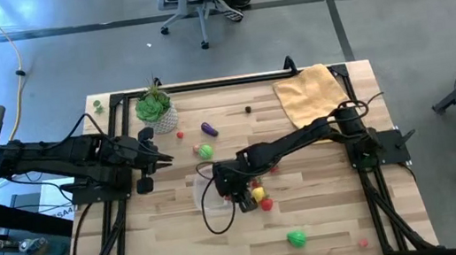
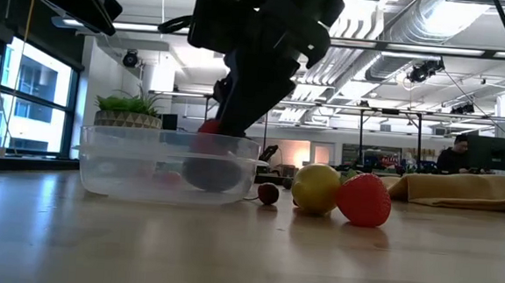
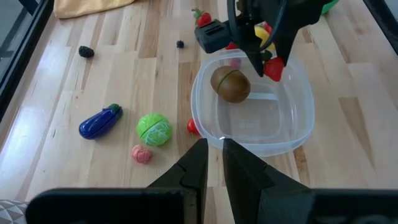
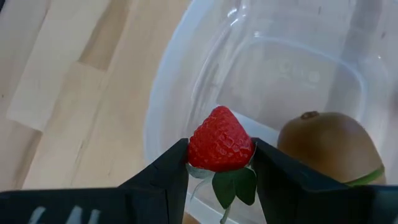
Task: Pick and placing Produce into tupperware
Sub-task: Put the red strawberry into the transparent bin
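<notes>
right gripper (image 4: 219, 163) clamped on strawberry (image 4: 219, 140), over tub (image 3: 252, 106) rim at table centre | kiwi (image 3: 230, 84) inside tub | lemon (image 2: 316, 188) just beside tub at 3 o'clock | left gripper (image 3: 212, 163) nearly closed, empty, at tub's 9 o'clock

Right hand (image 1: 236, 196) over the clear tub (image 1: 205, 193), near the middle of the table (image 1: 330, 220). Yellow lemon (image 1: 259, 195) and red berry (image 1: 267, 203) just beside the tub. Purple eggplant (image 1: 209, 129) and green ball (image 1: 205, 151) farther off. Left hand (image 1: 161, 157) waiting near the potted plant (image 1: 156, 109).
</notes>
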`<state>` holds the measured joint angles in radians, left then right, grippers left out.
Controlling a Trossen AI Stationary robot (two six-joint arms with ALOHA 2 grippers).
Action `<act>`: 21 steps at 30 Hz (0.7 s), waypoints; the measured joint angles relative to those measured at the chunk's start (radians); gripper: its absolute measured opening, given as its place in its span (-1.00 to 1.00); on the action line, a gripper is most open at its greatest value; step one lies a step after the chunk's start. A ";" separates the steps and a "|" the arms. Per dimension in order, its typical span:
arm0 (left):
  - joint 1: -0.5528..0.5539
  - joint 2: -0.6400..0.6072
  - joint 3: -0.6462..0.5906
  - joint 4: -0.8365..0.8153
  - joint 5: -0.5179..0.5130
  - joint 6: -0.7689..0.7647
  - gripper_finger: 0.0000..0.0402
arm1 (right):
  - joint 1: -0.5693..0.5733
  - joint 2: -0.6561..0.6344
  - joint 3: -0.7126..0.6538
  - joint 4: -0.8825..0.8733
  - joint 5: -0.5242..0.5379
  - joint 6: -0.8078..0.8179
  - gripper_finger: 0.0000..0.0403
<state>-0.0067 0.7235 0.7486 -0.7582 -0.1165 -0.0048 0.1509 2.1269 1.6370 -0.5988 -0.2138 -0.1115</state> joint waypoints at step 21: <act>0.000 0.000 0.000 0.000 0.000 0.000 -0.80 | 0.000 0.006 0.000 0.007 0.004 -0.020 -0.27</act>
<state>-0.0067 0.7235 0.7486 -0.7583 -0.1166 -0.0050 0.1505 2.1330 1.6371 -0.5916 -0.2096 -0.1318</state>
